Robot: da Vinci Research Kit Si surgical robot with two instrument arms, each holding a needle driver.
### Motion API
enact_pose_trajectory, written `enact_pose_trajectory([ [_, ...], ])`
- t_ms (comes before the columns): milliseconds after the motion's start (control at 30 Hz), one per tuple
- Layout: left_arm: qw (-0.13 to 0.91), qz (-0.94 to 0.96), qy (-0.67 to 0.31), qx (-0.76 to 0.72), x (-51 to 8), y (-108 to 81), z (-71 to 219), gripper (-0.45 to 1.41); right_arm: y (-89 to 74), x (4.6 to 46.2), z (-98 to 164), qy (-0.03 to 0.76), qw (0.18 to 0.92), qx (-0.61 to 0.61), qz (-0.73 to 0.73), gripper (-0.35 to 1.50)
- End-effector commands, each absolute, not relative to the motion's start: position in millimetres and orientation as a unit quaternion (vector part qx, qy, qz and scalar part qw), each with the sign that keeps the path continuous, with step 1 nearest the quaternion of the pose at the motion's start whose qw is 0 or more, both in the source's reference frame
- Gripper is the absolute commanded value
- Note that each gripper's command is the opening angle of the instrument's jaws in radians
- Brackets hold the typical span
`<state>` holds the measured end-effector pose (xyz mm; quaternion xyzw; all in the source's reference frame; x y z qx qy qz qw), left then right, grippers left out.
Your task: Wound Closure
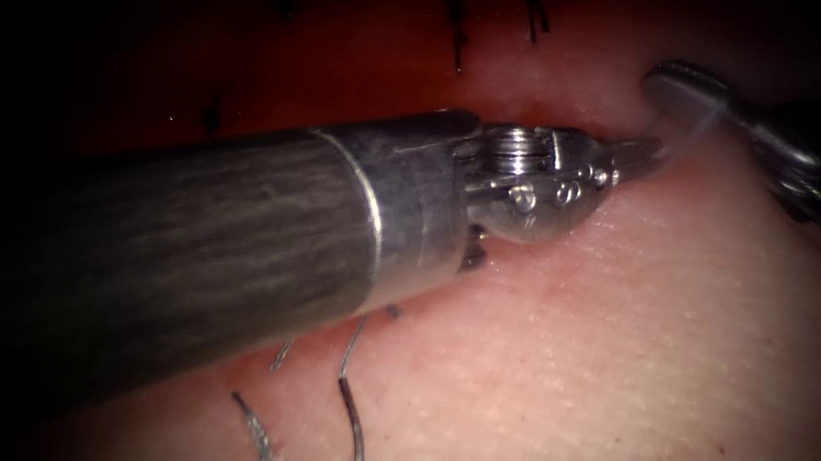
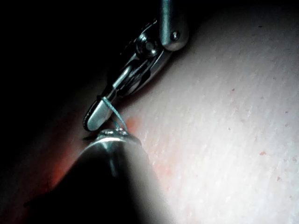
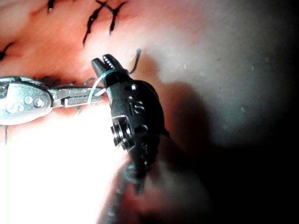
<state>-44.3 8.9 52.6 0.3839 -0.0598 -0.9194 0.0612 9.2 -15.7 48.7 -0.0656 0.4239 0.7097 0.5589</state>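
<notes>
My left tool point(image 1: 639, 151) reaches in from the left across the cut, its jaws shut on a pale thread point(image 3: 96, 86). That thread loops around the jaws of my right tool point(image 1: 683, 89), which stand slightly open just beyond the left tool's tip. The left wrist view shows the loop of thread point(image 2: 114, 111) around the right tool point(image 2: 93, 119), close to my left tool's tip point(image 2: 114, 134). The curved needle point(image 1: 357, 447) lies free on the tissue point(image 1: 642, 339) at the lower left, held by neither tool. Its thread point(image 1: 353, 341) runs up under the left shaft.
Dark finished stitches point(image 1: 456, 25) sit along the cut at the top. A short cut end of thread point(image 1: 254, 431) lies beside the needle. Red fluid stains the tissue around the stitches point(image 3: 100, 18). The left tool's thick shaft point(image 1: 181, 243) covers the middle left.
</notes>
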Motion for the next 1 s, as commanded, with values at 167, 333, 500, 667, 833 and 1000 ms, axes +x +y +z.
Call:
enact_pose_trajectory([
  [167, 0.06, -0.918, -0.061, 0.387, -45.3, 9.6, 53.0, -0.45, -16.1, 10.5, 50.8, 0.422, 0.546, -0.056, 0.722, 0.66],
  [333, 0.062, -0.916, -0.06, 0.392, -45.6, 9.4, 53.1, -0.45, -16.2, 10.5, 51.7, 0.412, 0.528, -0.055, 0.741, 0.79],
  [500, 0.067, -0.916, -0.055, 0.391, -45.7, 9.0, 53.2, -0.45, -16.2, 10.2, 51.9, 0.387, 0.528, -0.071, 0.753, 0.91],
  [667, 0.071, -0.916, -0.048, 0.393, -46.4, 9.2, 53.4, -0.45, -16.9, 11.7, 51.6, 0.339, 0.54, -0.113, 0.762, 0.93],
  [833, 0.076, -0.915, -0.043, 0.394, -47.1, 9.1, 53.4, -0.45, -17.4, 12.3, 51.8, 0.304, 0.556, -0.163, 0.757, 1.28],
  [1000, 0.079, -0.914, -0.035, 0.395, -47.3, 9.1, 53.3, -0.45, -17.5, 12.4, 51.9, 0.301, 0.554, -0.167, 0.758, 1.21],
])
